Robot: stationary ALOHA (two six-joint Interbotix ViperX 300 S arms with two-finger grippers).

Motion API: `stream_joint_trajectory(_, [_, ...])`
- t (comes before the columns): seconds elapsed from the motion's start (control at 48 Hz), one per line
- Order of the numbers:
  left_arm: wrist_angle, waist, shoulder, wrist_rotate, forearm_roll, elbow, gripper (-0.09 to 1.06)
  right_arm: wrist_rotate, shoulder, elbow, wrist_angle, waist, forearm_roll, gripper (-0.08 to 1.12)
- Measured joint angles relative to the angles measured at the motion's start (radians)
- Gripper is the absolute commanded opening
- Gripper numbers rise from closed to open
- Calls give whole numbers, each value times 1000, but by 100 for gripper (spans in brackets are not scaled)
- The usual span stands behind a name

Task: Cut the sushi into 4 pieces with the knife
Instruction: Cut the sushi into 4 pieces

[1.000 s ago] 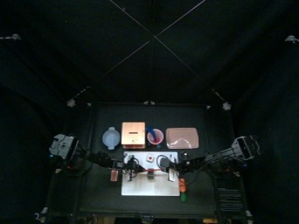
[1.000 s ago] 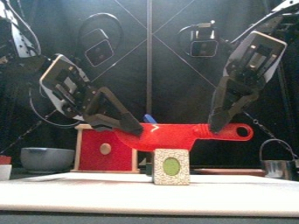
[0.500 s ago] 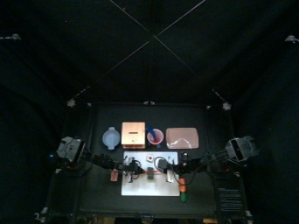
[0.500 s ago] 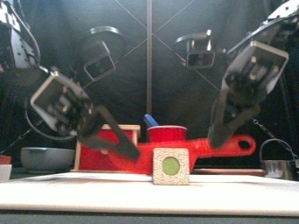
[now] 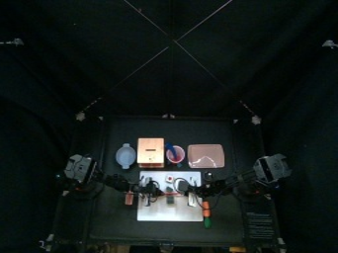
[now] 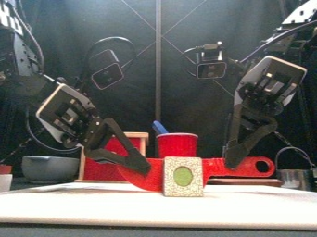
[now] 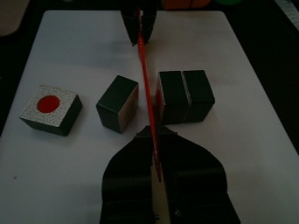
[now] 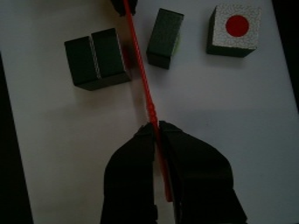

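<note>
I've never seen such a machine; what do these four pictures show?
This is a robot with two arms. One picture looks down from above, one looks level from the front, two come from cameras on the wrists. The left gripper and right gripper each pinch one end of a red toy knife. On the white cutting board lies a toy sushi roll in three parts: an end piece, a single block and a joined pair. The blade lines up with the gap between the last two.
</note>
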Motion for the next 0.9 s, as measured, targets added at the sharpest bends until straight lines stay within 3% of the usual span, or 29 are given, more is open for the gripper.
stream_joint_trajectory(0.167, [14, 38, -20, 3, 44, 5, 36, 0, -20, 3, 14, -26, -21, 15])
stream_joint_trajectory(0.312, [49, 41, -60, 2, 83, 8, 36, -2, -63, 6, 20, -28, -28, 15])
stream_joint_trajectory(0.521, [129, 40, -167, -3, 161, 9, 36, -2, -155, 26, 21, -5, -26, 15])
stream_joint_trajectory(0.708, [132, 12, -190, -9, 160, 6, 36, 11, -175, 31, 17, 32, -25, 15])
stream_joint_trajectory(0.896, [107, -43, -155, -12, 83, -2, 36, 14, -170, 29, 8, 63, -11, 15])
